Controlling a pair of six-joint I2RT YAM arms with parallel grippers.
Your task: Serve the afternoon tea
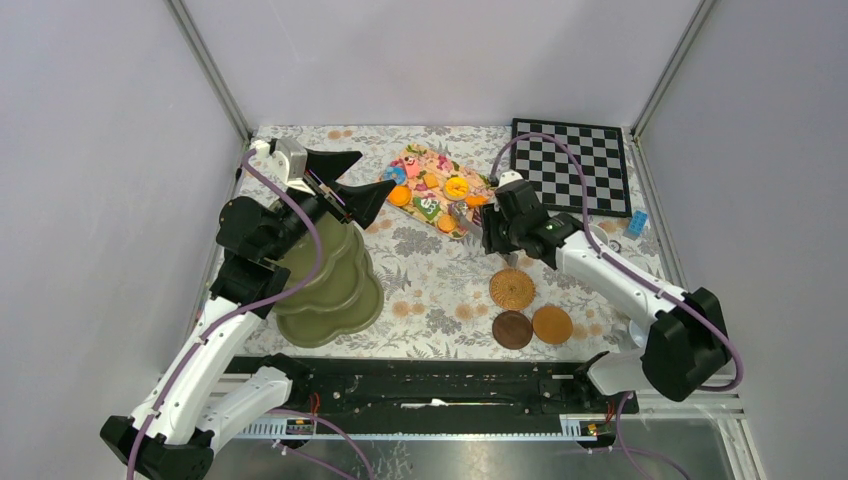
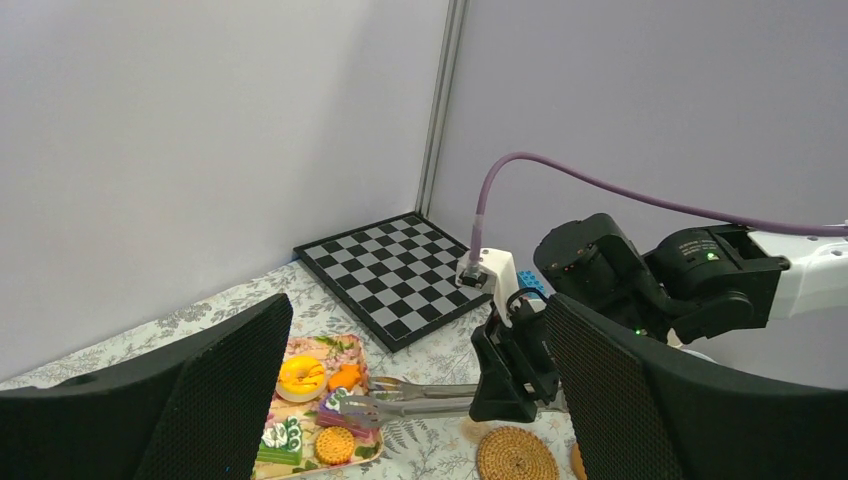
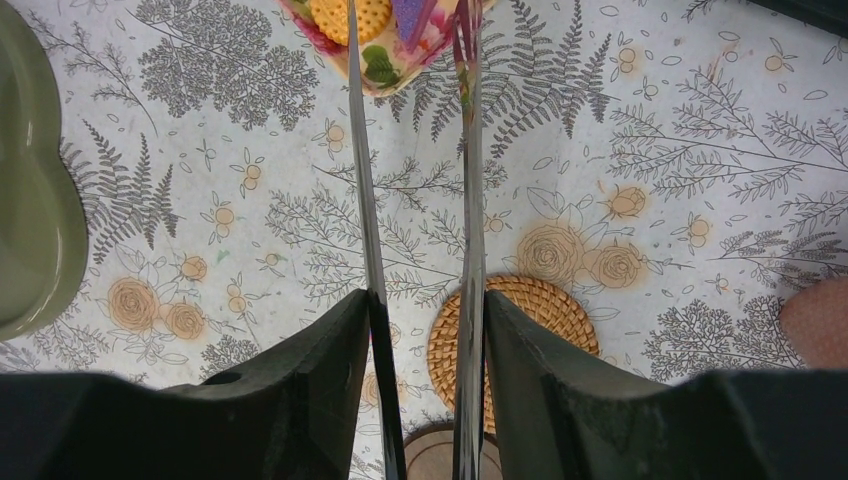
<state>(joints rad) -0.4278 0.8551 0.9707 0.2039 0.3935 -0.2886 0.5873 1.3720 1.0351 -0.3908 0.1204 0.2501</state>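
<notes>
While clamped on metal tongs, blades flat against inner finger faces: R gripper low over tablecloth. Tong tips ahead, at edge of tray w/ pastries. Woven coaster directly beneath fingers; 2 more coasters behind, toward base. L gripper jaws wide apart, nothing btw them, raised. Green 3-tier stand below and behind it.

Cloth: white, with grey ferns and tan roses.
Stand: plain olive green.
Chessboard: black and pale grey checks, black border.
Coasters: woven straw, dark brown, amber.
Tray: pink and yellow floral.
Pastries: orange, yellow, green, purple.
Tongs: silver.
Cables: purple.
</notes>
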